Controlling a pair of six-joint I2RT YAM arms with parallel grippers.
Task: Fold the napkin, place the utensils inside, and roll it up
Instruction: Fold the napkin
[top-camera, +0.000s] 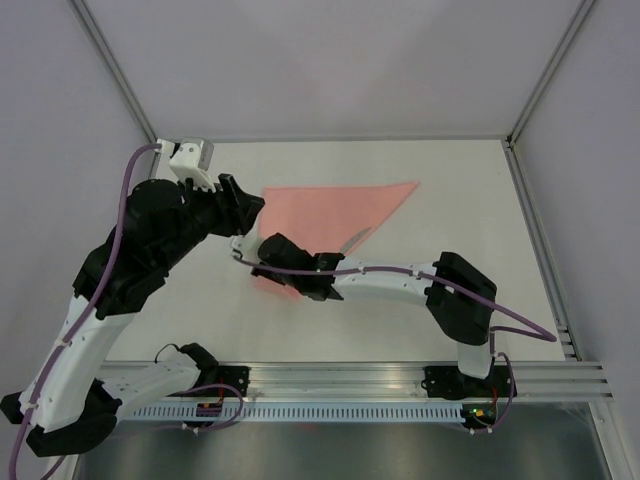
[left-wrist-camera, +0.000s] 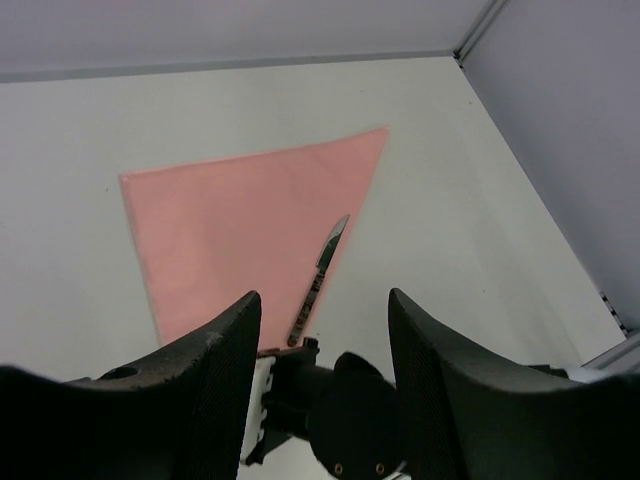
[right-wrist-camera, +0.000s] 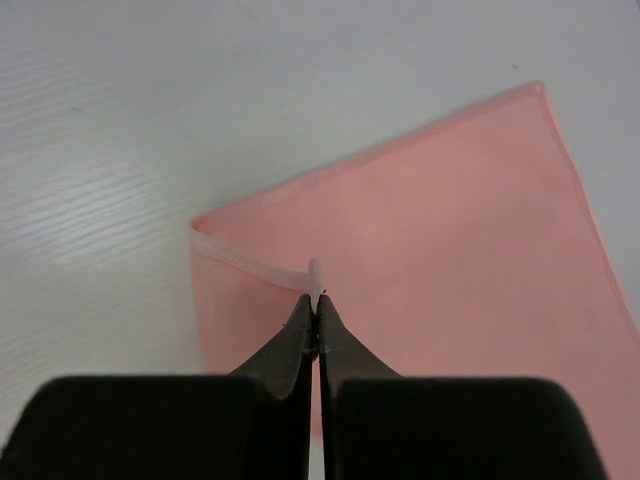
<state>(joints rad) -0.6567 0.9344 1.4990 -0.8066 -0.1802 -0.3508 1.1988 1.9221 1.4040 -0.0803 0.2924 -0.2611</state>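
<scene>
Top view: napkin (top-camera: 330, 215), folded to a triangle, its near corner lifted off the table (top-camera: 450, 180). One knife (top-camera: 357, 238) lies on it beyond the right gripper (top-camera: 262, 266), which sits at the near corner. The left gripper (top-camera: 243, 205) hovers by the far-left corner. Left wrist view: left gripper (left-wrist-camera: 322, 295) released, jaws wide; napkin (left-wrist-camera: 230, 230) and knife (left-wrist-camera: 322, 265) ahead of it. Right wrist view: right gripper (right-wrist-camera: 316, 305) clenched on the napkin (right-wrist-camera: 450, 250) hem at the corner. Judged status: fold done, one utensil placed, others unseen, rolling barely begun. Writing: none legible.
</scene>
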